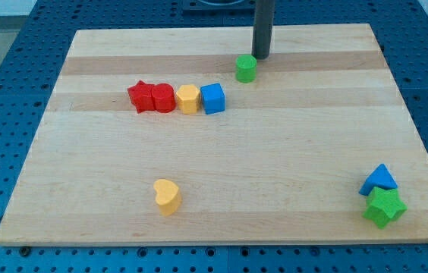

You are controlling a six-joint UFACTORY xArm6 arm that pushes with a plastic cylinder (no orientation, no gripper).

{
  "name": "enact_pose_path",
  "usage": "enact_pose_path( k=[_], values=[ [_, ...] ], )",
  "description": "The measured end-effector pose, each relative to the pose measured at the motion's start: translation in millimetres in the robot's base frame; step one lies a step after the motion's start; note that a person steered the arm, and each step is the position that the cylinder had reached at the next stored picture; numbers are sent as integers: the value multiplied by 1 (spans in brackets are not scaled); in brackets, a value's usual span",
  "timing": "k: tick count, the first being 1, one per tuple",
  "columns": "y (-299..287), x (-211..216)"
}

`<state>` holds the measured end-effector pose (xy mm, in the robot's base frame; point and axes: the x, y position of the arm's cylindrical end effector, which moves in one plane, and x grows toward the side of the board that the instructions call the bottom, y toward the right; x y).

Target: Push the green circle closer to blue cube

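Observation:
The green circle point(246, 68) is a small green cylinder near the view's top, right of centre. The blue cube point(212, 98) sits below and left of it, at the right end of a row of blocks. My tip point(261, 57) is the lower end of the dark rod, just above and right of the green circle, very close to it or touching it. A small gap lies between the green circle and the blue cube.
The row left of the blue cube holds a yellow block point(188, 98), a red cylinder point(164, 98) and a red star point(141, 96). A yellow heart point(167, 196) lies at bottom centre. A blue triangle point(379, 180) and green star point(384, 206) sit at bottom right, near the board's edge.

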<state>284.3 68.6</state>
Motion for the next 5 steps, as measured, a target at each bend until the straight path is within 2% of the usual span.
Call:
enact_pose_path(
  k=[2,4,5],
  values=[
    [0,23],
    [35,-23],
    [9,-20]
  ],
)
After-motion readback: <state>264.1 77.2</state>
